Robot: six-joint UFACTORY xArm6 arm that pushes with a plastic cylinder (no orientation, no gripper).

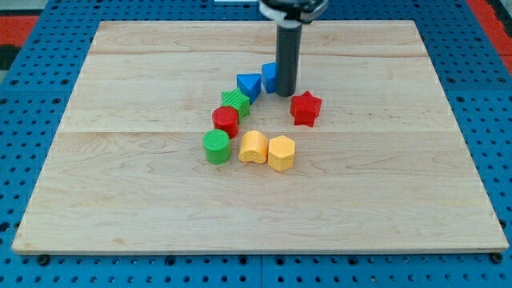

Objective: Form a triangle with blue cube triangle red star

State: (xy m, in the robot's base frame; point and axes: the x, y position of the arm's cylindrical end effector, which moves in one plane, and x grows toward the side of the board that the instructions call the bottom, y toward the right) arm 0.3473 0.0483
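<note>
The blue cube (269,77) sits near the board's middle, partly hidden behind my rod. The blue triangle (249,84) lies just to its left, close to it. The red star (306,108) lies below and to the right of the cube. My tip (287,94) rests on the board right against the cube's right side, above and left of the red star, a small gap from it.
A green star-like block (235,102), a red cylinder (226,121) and a green cylinder (216,147) run in a line down-left from the blue triangle. A yellow heart-like block (254,147) and a yellow hexagonal block (281,153) sit below. The wooden board (120,200) lies on a blue pegboard.
</note>
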